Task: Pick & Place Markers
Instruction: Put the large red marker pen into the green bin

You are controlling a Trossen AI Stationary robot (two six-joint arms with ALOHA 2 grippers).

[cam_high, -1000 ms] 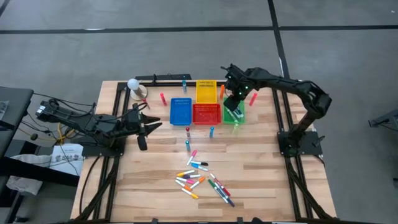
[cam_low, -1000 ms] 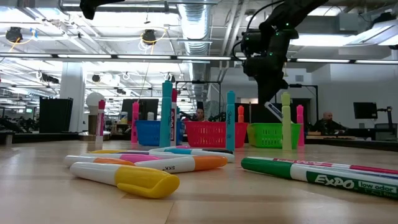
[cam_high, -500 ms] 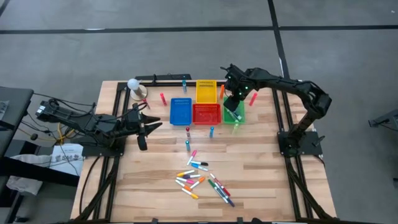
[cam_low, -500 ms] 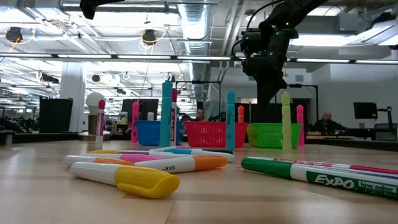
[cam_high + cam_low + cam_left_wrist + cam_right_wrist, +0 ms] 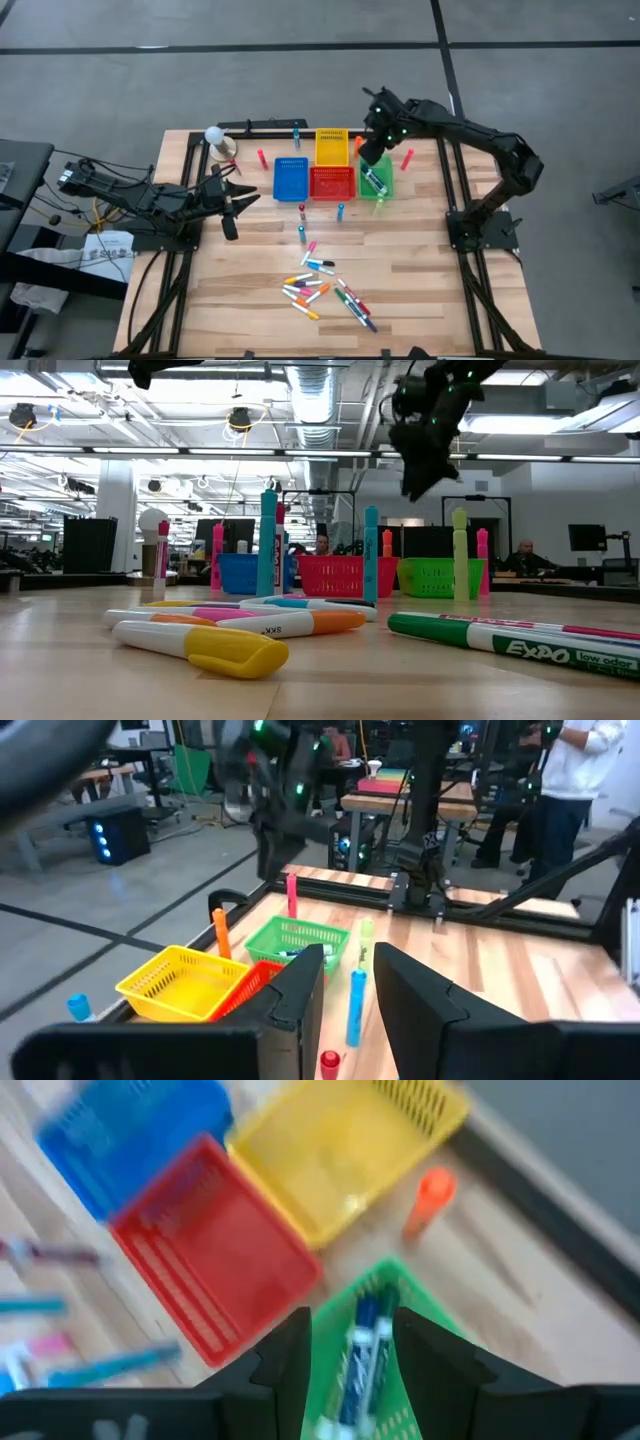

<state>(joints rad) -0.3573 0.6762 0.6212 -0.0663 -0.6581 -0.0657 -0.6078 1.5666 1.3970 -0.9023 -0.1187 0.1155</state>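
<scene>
Several markers lie in a loose pile near the table's near edge, large in the low view's foreground. Others stand upright around the bins. Markers also lie inside the green bin. My right gripper hangs open above that bin, clear of it in the low view and in its own wrist view. My left gripper waits open at the table's left, its fingers spread in its wrist view.
Blue, red and yellow bins stand beside the green one at the table's far middle. Upright markers ring them: pink, red, blue. A white ball-shaped object stands at the far left corner.
A second ago a white-barrelled marker hung tilted at my right gripper's fingertips, just above the green bin. Half a second ago it no longer showed there. My right gripper has since risen well above the bin and drawn slightly toward the table's far edge.
</scene>
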